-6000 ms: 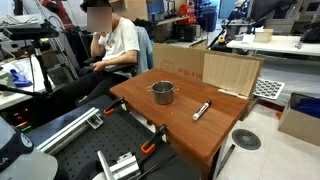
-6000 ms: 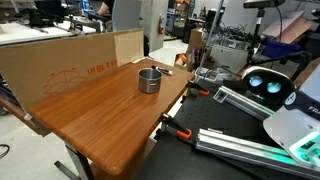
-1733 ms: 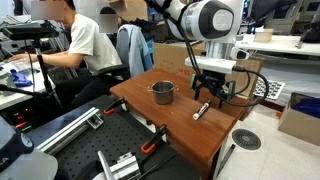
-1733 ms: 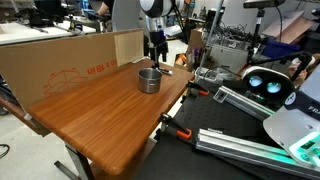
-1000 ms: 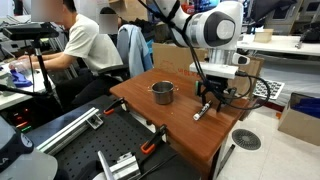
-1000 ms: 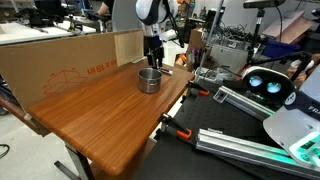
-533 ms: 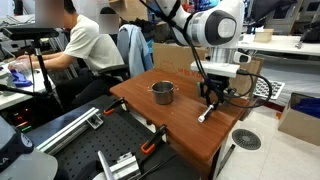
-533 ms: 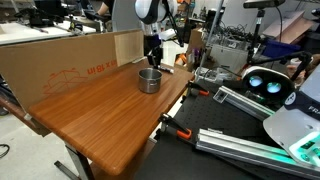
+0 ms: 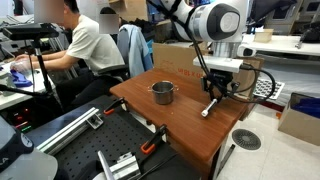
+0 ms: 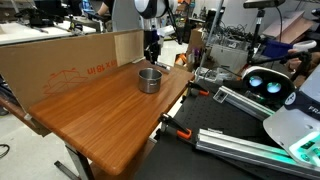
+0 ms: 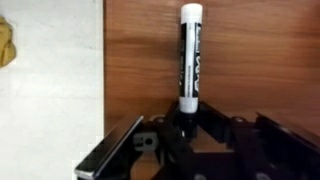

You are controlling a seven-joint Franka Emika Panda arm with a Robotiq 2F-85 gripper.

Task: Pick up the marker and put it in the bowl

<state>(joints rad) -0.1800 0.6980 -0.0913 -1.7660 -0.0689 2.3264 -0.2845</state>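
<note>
i see the claw (image 11: 188, 124) clenched on the marker (image 11: 190, 55). in the wrist view the two fingers close on one dark end of it, and the whitish body with its dark print runs straight away from the claw, over the wood of the table (image 11: 260, 60). the far end is white and round.

in an exterior view the claw (image 9: 213, 95) hangs over the far part of the table (image 9: 190, 135), and the marker (image 9: 208, 107) goes down from it, tilted, with the low end near the wood. i cannot tell if this end touches the table or is just above it.

the bowl (image 9: 162, 93) stands upright on the table, apart from the claw and not touched. the marker is not in it. in an exterior view the claw (image 10: 152, 55) is behind the bowl (image 10: 149, 80), close to it from this angle, and the marker shows as a small pale stick under the claw.

a cardboard panel (image 10: 60, 68) stands along one edge of the table (image 10: 100, 115). a person (image 9: 88, 45) in a white shirt sits beyond the table, at a desk. in the wrist view a yellow thing (image 11: 6, 45) lies on the pale floor beside the table edge.
</note>
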